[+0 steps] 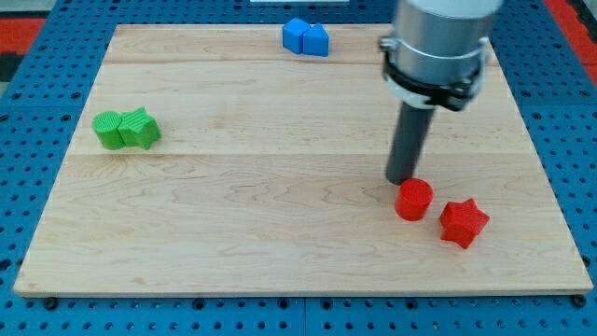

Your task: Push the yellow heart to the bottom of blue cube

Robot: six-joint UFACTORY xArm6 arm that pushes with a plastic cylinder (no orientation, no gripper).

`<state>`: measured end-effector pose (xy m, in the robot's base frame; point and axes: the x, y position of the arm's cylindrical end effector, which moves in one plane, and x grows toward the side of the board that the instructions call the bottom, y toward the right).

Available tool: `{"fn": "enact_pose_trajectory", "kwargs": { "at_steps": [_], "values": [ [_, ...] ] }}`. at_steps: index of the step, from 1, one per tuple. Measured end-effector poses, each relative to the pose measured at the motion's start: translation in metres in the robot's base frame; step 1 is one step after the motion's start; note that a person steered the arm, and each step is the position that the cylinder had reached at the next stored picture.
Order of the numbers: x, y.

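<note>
No yellow heart shows in the camera view. Two blue blocks touch each other at the board's top edge: a cube-like one (pixel 296 35) on the left and a triangular one (pixel 316 41) on the right. My tip (pixel 403 180) rests on the board at the view's right, far below the blue blocks. It is just above and left of a red cylinder (pixel 413 200), touching it or nearly so. The arm's grey body (pixel 438 42) covers part of the board's top right.
A red star (pixel 464 223) lies just right of and below the red cylinder. Two green blocks (pixel 126 129) sit side by side, touching, near the board's left edge. The wooden board (pixel 261 233) lies on a blue perforated base.
</note>
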<state>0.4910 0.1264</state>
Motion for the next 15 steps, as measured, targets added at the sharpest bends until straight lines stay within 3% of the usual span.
{"fn": "enact_pose_trajectory", "kwargs": {
  "at_steps": [2, 3, 5, 6, 8, 9, 12, 14, 15],
  "values": [
    [-0.005, 0.027],
    [-0.075, 0.052],
    [-0.275, 0.162],
    [-0.3, 0.157],
    [-0.296, -0.005],
    [-0.296, -0.006],
    [-0.227, -0.05],
    [-0.175, -0.164],
    [-0.196, -0.165]
  ]
}}
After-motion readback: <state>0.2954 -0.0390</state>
